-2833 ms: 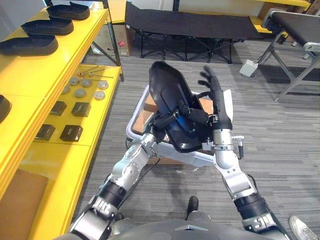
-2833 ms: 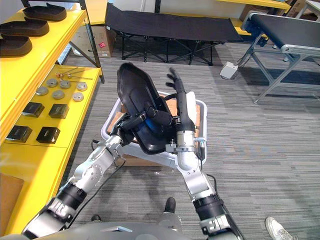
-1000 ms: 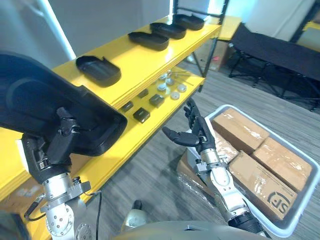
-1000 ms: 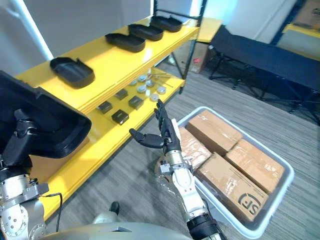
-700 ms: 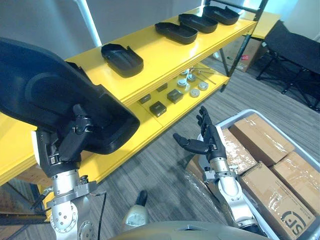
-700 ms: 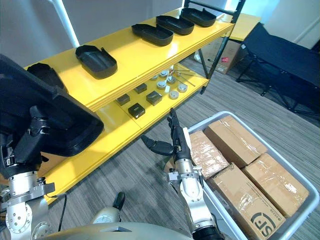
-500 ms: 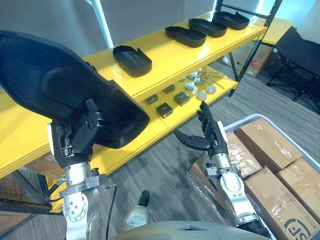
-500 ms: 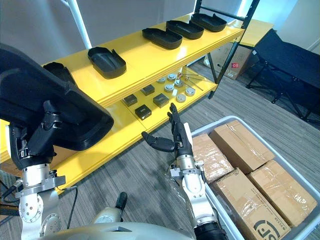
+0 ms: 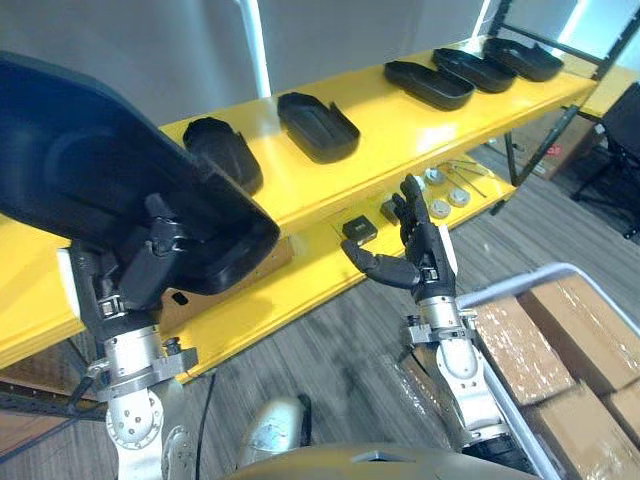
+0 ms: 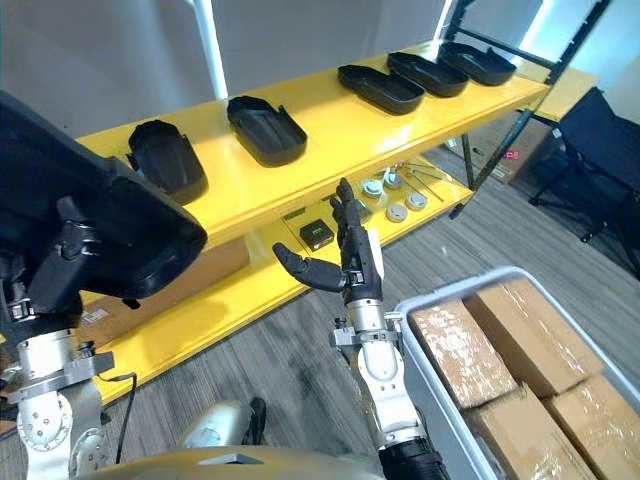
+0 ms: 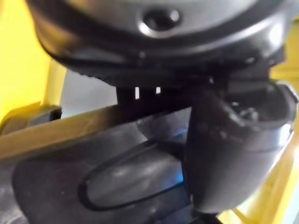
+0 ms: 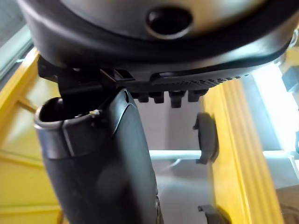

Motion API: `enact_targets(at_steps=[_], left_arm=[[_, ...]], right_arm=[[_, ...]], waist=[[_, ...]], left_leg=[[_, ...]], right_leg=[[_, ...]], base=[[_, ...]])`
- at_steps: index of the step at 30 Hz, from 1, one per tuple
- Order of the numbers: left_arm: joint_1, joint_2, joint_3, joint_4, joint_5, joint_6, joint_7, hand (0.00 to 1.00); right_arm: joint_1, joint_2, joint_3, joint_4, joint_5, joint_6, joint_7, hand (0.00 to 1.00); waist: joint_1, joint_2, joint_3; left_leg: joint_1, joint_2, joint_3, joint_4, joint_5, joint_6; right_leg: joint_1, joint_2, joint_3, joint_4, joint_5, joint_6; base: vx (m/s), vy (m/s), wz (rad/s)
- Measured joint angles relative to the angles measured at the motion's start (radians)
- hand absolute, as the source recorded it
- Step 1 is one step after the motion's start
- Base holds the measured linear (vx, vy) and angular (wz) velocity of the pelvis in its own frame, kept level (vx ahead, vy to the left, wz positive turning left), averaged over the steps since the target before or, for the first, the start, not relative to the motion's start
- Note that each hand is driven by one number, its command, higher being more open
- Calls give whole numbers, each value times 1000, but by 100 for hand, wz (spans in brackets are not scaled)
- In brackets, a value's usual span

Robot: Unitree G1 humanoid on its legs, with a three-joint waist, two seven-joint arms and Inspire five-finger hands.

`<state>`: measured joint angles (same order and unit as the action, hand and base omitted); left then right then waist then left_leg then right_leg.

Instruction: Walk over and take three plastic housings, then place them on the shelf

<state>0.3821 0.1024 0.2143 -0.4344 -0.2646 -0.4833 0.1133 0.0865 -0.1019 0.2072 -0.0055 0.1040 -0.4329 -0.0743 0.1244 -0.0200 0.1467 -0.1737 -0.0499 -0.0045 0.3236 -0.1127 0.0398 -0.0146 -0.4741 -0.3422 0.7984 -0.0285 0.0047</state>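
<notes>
Holding a plastic housing (image 9: 90,180) beside the yellow shelf (image 9: 420,130)
Head view: left robot hand (image 9: 150,265) clamps the big glossy black housing, not yet placed; right robot hand (image 9: 418,255) hangs splayed, empty; five matching housings (image 9: 318,125) lie on the shelf. Left wrist view: thumb (image 11: 233,154) presses smooth moulded plastic

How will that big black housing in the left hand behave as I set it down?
Probably stiff: the housing holds its shape cantilevered from the left robot hand. Likely light, carried one-handed. Its curved shell may rock on the shelf.
</notes>
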Motion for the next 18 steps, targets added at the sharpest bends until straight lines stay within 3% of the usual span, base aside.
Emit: enact_targets(at_steps=[1,3,4,5,6,8,10,11,12,13,14,16,18], left_arm=[[-8,14,17,0,-2,2,20,0],[-45,19,31,6,-3,4,35,0],[-79,27,30,11,-3,4,40,0],[-142,48,21,29,-2,3,40,0],[-210,73,7,74,-1,1,43,0],[-275,100,-9,141,2,6,52,0],[-280,118,-10,142,2,5,54,0],[-284,101,-14,140,1,4,47,0],[-280,88,-16,134,-3,7,36,0],[-280,86,-17,133,-3,8,27,0],[-280,78,-28,130,-8,13,0,0],[-280,55,-63,99,-10,19,-34,0],[-264,54,-100,41,-4,21,-46,0]], right_arm=[[-21,-6,-1,0,4,-6,15,100],[-90,-25,-11,-2,72,-16,48,100],[-135,-27,-23,-23,103,-17,54,100],[-192,-33,-45,-78,137,-31,50,100],[-250,-51,-67,-137,140,-48,39,100],[-334,-93,-100,-193,127,-66,26,100],[-393,-121,-134,-215,141,-107,32,100],[-410,-142,-165,-219,146,-136,30,100],[-414,-164,-190,-229,147,-144,24,100],[-409,-169,-199,-231,149,-144,21,100],[-379,-168,-224,-232,149,-128,7,100],[-316,-166,-256,-235,142,-96,-12,100],[-250,-141,-246,-235,136,-71,-12,100]], waist=[[-8,0,2],[-16,25,15],[-20,30,16],[-28,31,16],[-49,28,15],[-75,18,10],[-77,-26,-16],[-74,-19,-27],[-73,26,-28],[-76,44,-26],[-78,59,-32],[-74,67,-37],[-71,65,-36]], left_leg=[[45,0,-37,-37,8,15],[125,6,-87,-98,22,5],[147,6,-114,-116,23,3],[153,-1,-165,-118,18,-7],[157,-19,-226,-113,14,-16],[198,-52,-311,-118,3,-34],[207,-84,-321,-100,-32,-80],[186,-45,-273,-62,-87,-89],[145,55,-137,-28,-103,-90],[138,100,-72,-26,-101,-94],[146,168,59,-50,-69,-110],[184,200,173,-126,-8,-132],[211,177,184,-196,23,-130]], right_leg=[[-40,48,18,77,-88,11],[-68,149,21,3,-189,11],[-94,202,43,-79,-213,12],[-141,273,131,-197,-216,25],[-176,313,238,-267,-200,51],[-185,313,308,-318,-168,96],[-147,268,272,-452,-10,82],[-87,262,203,-512,-34,99],[-31,296,125,-574,-26,87],[-5,308,92,-596,-24,84],[37,316,41,-631,-24,79],[75,311,-7,-660,-24,79],[84,299,-12,-680,-19,81]], base=[[316,79,57],[304,74,64],[348,12,101],[319,-70,159],[324,-110,174],[300,-228,183],[325,-342,155],[268,-356,148],[272,-381,146],[173,-260,127],[173,-190,96],[180,-98,74],[148,-3,25]])
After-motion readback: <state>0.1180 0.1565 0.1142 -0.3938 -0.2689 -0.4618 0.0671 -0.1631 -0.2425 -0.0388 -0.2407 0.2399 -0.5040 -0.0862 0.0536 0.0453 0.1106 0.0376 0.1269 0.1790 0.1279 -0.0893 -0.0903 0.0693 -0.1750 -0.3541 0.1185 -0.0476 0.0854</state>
